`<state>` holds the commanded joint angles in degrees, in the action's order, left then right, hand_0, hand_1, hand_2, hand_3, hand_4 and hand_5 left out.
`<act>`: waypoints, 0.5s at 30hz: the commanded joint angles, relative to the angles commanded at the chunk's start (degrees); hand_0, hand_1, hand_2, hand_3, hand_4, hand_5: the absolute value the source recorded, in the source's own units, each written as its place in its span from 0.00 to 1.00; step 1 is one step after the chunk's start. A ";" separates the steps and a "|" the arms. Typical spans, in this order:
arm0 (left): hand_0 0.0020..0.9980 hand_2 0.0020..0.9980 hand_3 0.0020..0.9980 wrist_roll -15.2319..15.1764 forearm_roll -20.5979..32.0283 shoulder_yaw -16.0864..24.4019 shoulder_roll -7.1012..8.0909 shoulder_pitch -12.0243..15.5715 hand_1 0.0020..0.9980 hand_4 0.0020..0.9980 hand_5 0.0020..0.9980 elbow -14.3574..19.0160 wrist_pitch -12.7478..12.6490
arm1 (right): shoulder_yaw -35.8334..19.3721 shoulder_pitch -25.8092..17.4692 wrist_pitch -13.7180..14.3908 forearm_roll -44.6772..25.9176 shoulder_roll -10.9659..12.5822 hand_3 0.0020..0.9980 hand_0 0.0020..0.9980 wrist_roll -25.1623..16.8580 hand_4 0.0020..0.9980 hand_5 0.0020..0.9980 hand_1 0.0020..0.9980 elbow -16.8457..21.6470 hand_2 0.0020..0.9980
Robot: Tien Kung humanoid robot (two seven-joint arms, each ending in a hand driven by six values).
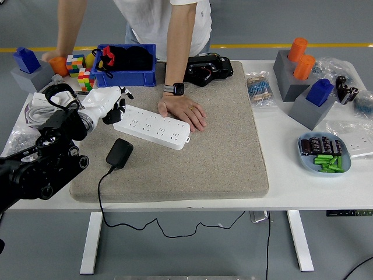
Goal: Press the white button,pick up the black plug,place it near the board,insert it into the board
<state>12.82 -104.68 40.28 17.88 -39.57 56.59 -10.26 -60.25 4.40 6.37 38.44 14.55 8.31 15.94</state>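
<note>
Left robot hand at the board's left end

On the coarse grey mat (221, 146), the smooth black plug (119, 153) lies just before the long white board (152, 126). The white left robot hand (105, 104) hovers there, fingers loosely curled, empty; a person's hand (185, 112) presses its far edge.

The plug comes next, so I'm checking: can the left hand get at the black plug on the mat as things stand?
Probably yes. The left hand sits at the power strip's left end, and the black plug lies just nearer on the mat, uncovered.
</note>
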 joint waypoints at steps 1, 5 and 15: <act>0.35 0.11 0.69 0.19 0.00 0.81 0.37 0.80 0.16 0.00 0.00 1.14 0.23 | -0.02 -0.03 -0.03 0.02 0.00 0.62 0.71 0.02 0.65 0.37 0.63 -0.02 0.64; 0.34 0.33 0.69 1.99 3.11 3.63 2.32 4.76 0.33 0.57 0.00 6.20 2.83 | -0.09 -0.23 -0.08 0.11 0.04 0.62 0.71 0.08 0.65 0.37 0.63 -0.17 0.64; 0.60 0.73 0.89 1.59 5.67 10.17 4.27 14.02 0.68 0.92 0.43 14.19 1.99 | -0.20 -0.16 -0.06 0.27 0.02 0.62 0.71 -0.03 0.65 0.37 0.63 0.09 0.64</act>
<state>14.41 -99.01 50.45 22.15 -25.55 70.79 -8.27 -60.45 4.24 6.31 38.71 14.58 8.28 16.03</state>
